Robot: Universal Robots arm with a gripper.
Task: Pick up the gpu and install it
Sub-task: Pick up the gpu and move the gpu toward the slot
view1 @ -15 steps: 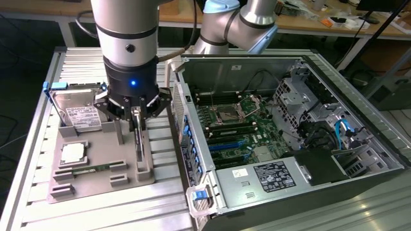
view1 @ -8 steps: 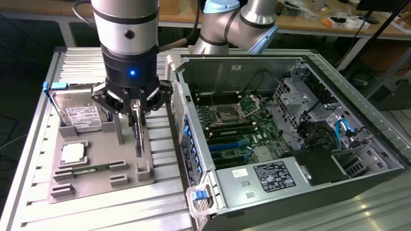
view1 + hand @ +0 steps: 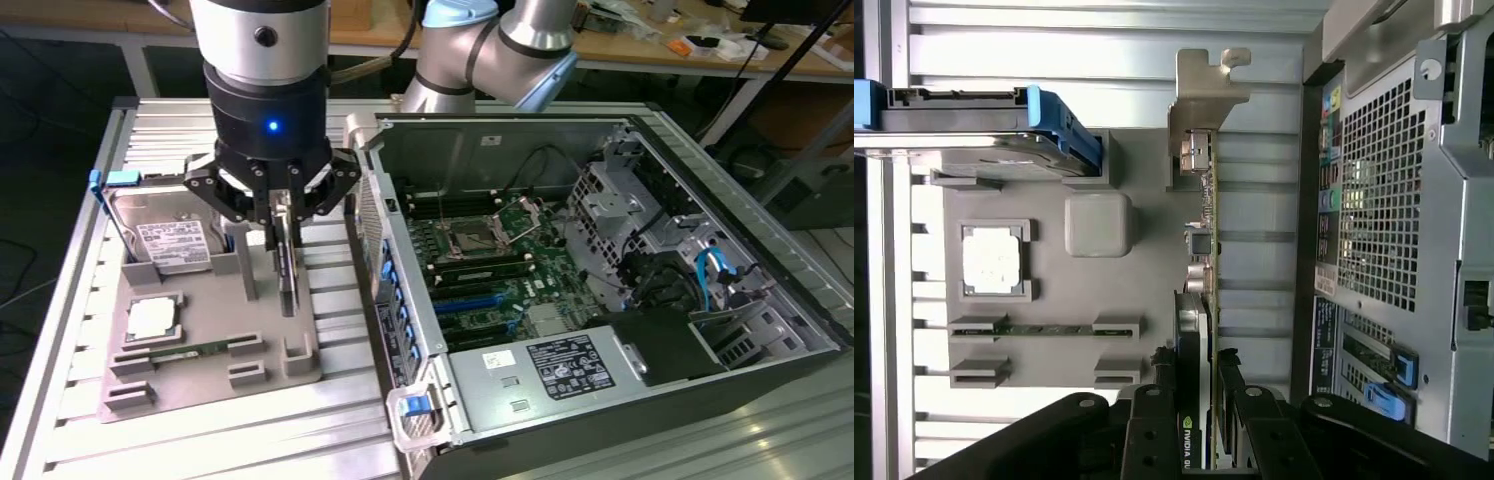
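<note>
The black two-finger pincer is closed down narrow, one finger against each face of the thin green gpu card with black cooler block. The gpu hangs in the pincer above the flat grey plastic tray. The tray lies on the ribbed aluminium table, just beside the open black computer case. A boxy silver hard drive stands in the same tray.

gpu held above tray | tray on table, exterior view's left of case
</note>
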